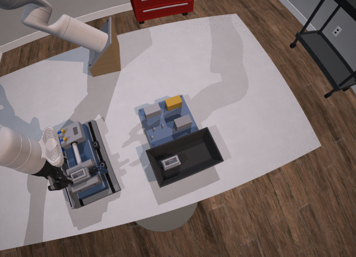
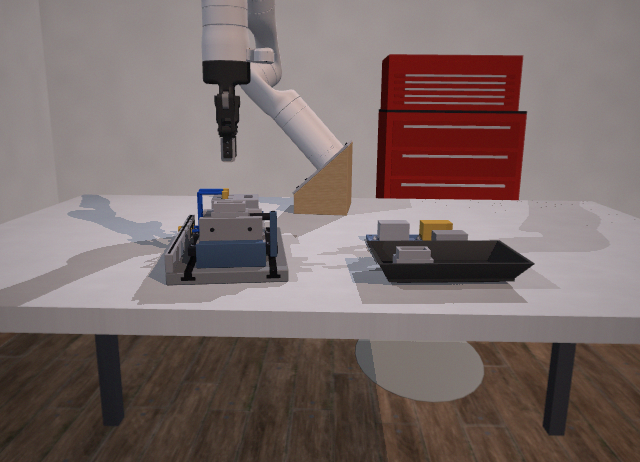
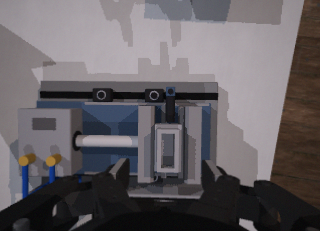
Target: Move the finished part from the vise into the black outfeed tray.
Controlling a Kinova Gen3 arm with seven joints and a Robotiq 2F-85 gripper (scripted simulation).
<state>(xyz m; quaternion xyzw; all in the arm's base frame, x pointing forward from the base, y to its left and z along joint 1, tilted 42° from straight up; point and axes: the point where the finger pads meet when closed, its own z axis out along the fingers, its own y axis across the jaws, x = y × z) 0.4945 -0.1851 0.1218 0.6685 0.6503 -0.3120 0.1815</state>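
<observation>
High above the vise (image 2: 227, 240), our pincer (image 2: 227, 149) hangs open, holding nothing. We see the part (image 3: 168, 152) clamped inside; right on the worktop (image 2: 320, 292), the tray (image 2: 509, 263) holds another block (image 2: 412, 253).

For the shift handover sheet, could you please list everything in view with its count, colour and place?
table: 1, white, centre.
vise: 1, grey and blue, table's left.
finished part: 1, grey, in the vise.
outfeed tray: 1, black, table's middle.
pocketed block: 1, grey, inside the tray.
fixture plate: 1, blue, behind the tray.
plain blocks: 2 grey, 1 yellow, on the plate.
tool chest: 1, red, behind the table.
cart: 1, black, far corner.
arm: 1, white.
pincer: 1, black, open above the vise.
</observation>
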